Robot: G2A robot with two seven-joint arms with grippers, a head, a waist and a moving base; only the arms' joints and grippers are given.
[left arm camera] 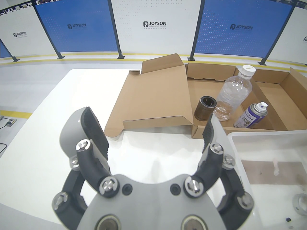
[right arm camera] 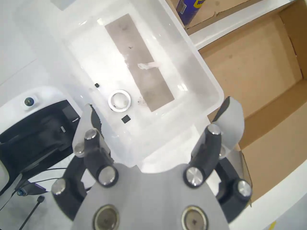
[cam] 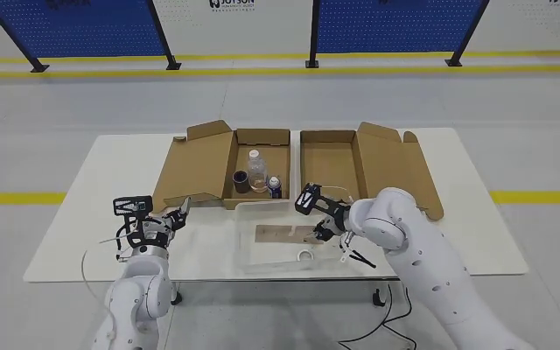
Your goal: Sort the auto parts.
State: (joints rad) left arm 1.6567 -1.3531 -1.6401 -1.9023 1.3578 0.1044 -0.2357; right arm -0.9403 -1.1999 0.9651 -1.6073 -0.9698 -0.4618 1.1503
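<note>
A clear plastic bin stands at the table's front middle. In it lie a silver ring and two small black pieces. The left cardboard box behind it holds a dark cylindrical bearing, a clear water bottle and a blue spray can. The right cardboard box has a bare floor. My left gripper hangs open over the table left of the bin, with nothing in it. My right gripper is open above the bin's right end, also without a load.
Both boxes have their lids folded out flat, the left lid towards my left gripper and the right lid towards the table's right side. A greyish label patch shows through the bin's floor. Bare white table lies at the far left.
</note>
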